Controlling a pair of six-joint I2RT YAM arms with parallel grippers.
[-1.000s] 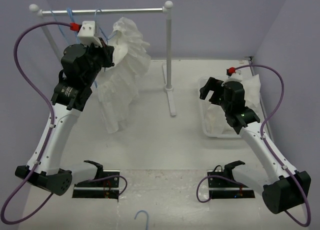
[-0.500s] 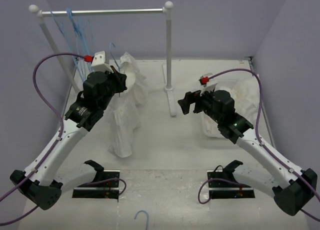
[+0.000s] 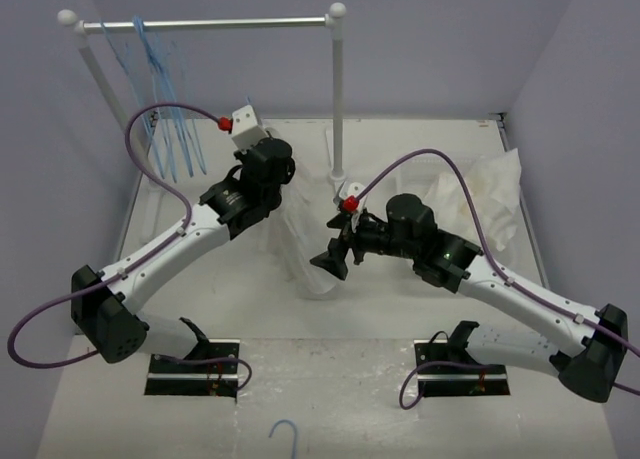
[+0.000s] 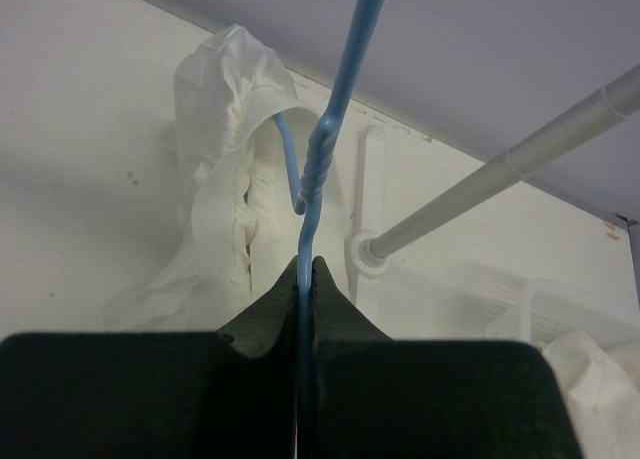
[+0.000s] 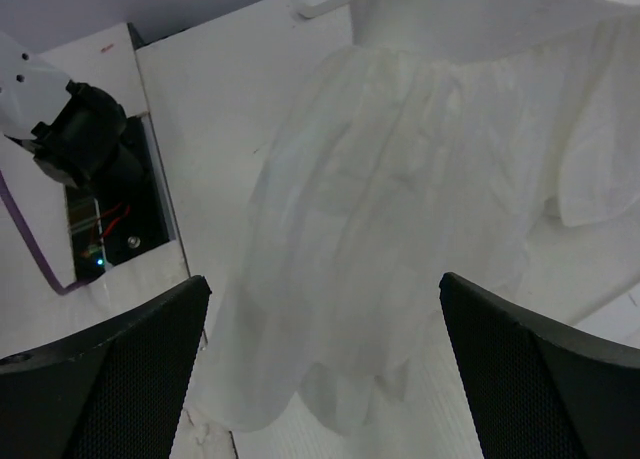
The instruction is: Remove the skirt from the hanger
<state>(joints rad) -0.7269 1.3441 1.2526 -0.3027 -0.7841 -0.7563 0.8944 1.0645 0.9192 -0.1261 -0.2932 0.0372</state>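
Note:
My left gripper [image 4: 306, 266] is shut on the wire neck of the light-blue hanger [image 4: 318, 154], just below its twisted part. The white sheer skirt [image 4: 225, 169] hangs from that hanger. In the top view the left gripper [image 3: 272, 171] holds it over the middle of the table, and the skirt [image 3: 300, 247] hangs down with its hem near the table. My right gripper [image 3: 335, 255] is open beside the skirt's lower right part. In the right wrist view the skirt [image 5: 400, 219] fills the space ahead of the open gripper [image 5: 325, 369], and the fingers do not touch it.
The silver rail [image 3: 210, 23] on white posts stands at the back, with several blue hangers [image 3: 160, 89] at its left end. Its right post [image 3: 338, 109] is just behind the skirt. A clear bin with white fabric [image 3: 490, 194] is at the right. A loose blue hanger [image 3: 286, 435] lies at the near edge.
My left gripper has carried the hanger and skirt off the rail, down and right to the table's middle. My right arm has swung left from the bin to the skirt, still open.

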